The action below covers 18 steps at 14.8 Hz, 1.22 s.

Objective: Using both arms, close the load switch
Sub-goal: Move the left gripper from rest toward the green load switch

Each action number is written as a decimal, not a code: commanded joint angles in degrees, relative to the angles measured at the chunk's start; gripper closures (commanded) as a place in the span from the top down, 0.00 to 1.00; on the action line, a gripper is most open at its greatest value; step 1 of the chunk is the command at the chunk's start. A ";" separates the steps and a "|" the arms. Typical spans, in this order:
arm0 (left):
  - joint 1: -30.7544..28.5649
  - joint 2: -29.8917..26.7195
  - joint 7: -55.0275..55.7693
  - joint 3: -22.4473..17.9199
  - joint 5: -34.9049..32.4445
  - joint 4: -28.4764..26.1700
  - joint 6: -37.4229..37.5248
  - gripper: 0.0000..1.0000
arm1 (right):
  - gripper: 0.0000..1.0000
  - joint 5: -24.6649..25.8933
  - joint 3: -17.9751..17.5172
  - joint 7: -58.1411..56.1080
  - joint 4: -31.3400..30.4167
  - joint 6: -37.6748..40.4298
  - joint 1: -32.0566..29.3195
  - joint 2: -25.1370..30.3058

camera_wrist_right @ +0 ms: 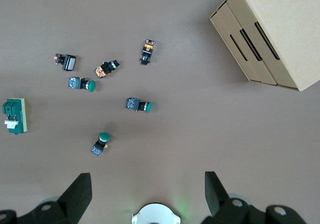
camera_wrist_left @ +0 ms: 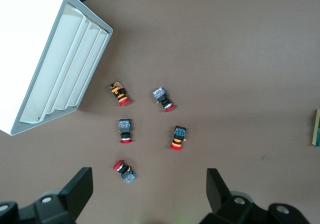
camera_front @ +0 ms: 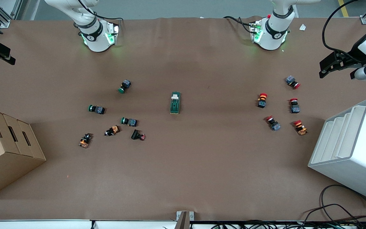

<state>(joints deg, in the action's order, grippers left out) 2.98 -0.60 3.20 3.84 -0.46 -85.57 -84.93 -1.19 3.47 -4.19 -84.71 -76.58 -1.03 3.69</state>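
The load switch (camera_front: pixel 175 102), a dark-green block with a cream-white lever, lies in the middle of the table. It also shows in the right wrist view (camera_wrist_right: pixel 14 116) and at the edge of the left wrist view (camera_wrist_left: pixel 317 127). My left gripper (camera_front: pixel 324 68) is open and empty, high over the left arm's end of the table, above the red-capped push-buttons (camera_wrist_left: pixel 124 171). My right gripper (camera_front: pixel 2 52) is open and empty, high over the right arm's end of the table. Its fingers (camera_wrist_right: pixel 80 194) are spread wide above bare table near its own base. Neither gripper touches the switch.
Several green-capped and orange push-buttons (camera_front: pixel 96 109) lie toward the right arm's end. Several red-capped push-buttons (camera_front: pixel 262 100) lie toward the left arm's end. A cardboard box (camera_front: pixel 5 149) stands at the right arm's end, a white slotted rack (camera_front: pixel 351 146) at the left arm's end.
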 commanded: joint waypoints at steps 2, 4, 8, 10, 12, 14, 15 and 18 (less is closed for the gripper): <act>-0.17 0.42 -0.91 0.12 -0.33 1.38 0.74 1.00 | 1.00 0.39 -0.74 -0.20 0.08 -0.15 -1.08 0.08; 0.09 0.77 -1.36 0.12 -0.68 1.38 0.74 1.00 | 1.00 0.66 -0.74 -0.64 0.16 -0.41 -1.00 0.08; 1.32 3.83 -0.13 1.87 -0.42 1.11 -0.05 1.00 | 1.00 1.01 -0.74 -1.08 0.16 -0.86 -1.00 0.08; 2.98 5.51 0.83 4.24 -0.59 -0.28 -2.59 1.00 | 1.00 1.01 -0.74 -1.25 0.16 -0.77 -1.00 0.08; 4.39 5.96 6.78 7.22 -0.68 -3.88 -6.89 1.00 | 1.00 1.01 -0.74 -1.08 0.34 -0.33 -1.00 0.08; 5.71 5.87 15.13 11.35 -0.77 -8.36 -10.49 1.00 | 1.00 1.01 -0.74 -0.47 0.43 -0.33 -1.00 0.08; 6.33 5.87 20.04 13.63 -0.86 -10.12 -12.60 1.00 | 1.00 1.01 -0.66 -0.38 0.51 -0.33 -1.08 0.08; 7.74 5.87 36.83 20.84 -0.94 -17.32 -22.61 1.00 | 1.00 1.10 -0.57 -0.90 0.69 -0.42 -1.08 -0.09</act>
<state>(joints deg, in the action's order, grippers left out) 10.43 6.96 31.74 21.42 -0.52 -97.53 -101.72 -0.83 3.57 -4.43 -84.56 -77.23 -1.05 3.70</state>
